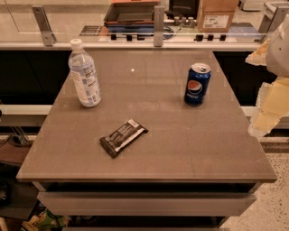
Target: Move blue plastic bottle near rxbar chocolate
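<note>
The blue plastic bottle (84, 74) stands upright at the table's back left, clear with a white cap and a pale blue-and-white label. The rxbar chocolate (123, 137) lies flat near the middle front of the table, a dark wrapper with a white end patch, turned diagonally. The bottle is well apart from the bar, behind it and to its left. My gripper (267, 106) shows as a pale yellow and white shape at the right edge of the view, off the table's right side and far from both things. It holds nothing that I can see.
A dark-blue Pepsi can (197, 84) stands upright at the back right of the grey table (189, 149). A glass partition with metal posts (158, 25) runs along the table's far edge. A cardboard box (217, 13) sits beyond it.
</note>
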`<state>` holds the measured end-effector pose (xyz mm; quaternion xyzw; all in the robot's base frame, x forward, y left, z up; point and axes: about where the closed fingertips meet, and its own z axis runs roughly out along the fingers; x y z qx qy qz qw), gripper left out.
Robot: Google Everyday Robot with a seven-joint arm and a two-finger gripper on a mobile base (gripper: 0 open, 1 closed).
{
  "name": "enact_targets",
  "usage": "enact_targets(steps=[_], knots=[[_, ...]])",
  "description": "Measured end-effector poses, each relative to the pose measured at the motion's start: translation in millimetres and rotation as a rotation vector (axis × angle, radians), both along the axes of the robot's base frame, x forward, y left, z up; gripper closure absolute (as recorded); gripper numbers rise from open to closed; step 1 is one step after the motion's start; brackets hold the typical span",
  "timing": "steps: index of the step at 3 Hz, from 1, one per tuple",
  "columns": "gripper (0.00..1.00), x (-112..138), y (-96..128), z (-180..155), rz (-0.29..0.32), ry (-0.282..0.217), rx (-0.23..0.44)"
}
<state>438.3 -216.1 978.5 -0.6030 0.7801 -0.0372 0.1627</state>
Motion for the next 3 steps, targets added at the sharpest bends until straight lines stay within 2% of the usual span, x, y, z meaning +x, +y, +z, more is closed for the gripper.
enact_targets(steps=[1, 2, 3], knots=[[0.0, 0.0, 0.0, 0.0, 0.0, 0.0, 0.0], [0.0, 0.0, 2.3, 2.5, 0.003, 0.0, 0.037], [0.0, 6.3, 11.9, 10.4, -0.003, 0.002, 0.156]])
